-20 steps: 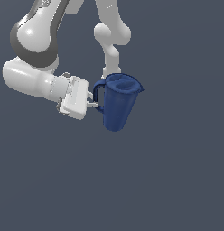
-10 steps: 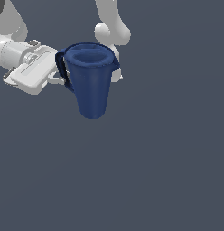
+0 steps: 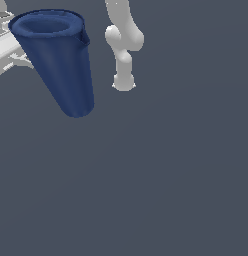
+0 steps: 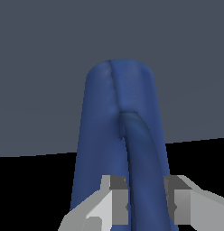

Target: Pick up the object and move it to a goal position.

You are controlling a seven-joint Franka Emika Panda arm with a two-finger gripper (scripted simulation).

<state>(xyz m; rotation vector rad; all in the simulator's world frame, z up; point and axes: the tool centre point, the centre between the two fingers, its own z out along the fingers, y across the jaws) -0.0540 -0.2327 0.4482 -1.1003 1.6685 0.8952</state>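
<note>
Grey backdrop; pincer (image 4: 144,205) clamps blue mug's (image 3: 58,60) handle (image 4: 140,158), mug tilted.

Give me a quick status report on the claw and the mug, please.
Claw shut on the mug's handle. Blue mug held aloft, tilted, rim up, at the exterior view's upper left. Nothing visible in the way.

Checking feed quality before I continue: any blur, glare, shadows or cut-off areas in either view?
Exterior view: sharp, flat lighting, no glare or cast shadows; the gripper is cropped at the frame's top-left. Wrist view: sharp; soft shading on the mug, its handle between the fingers; black band fills the lower background.
</note>
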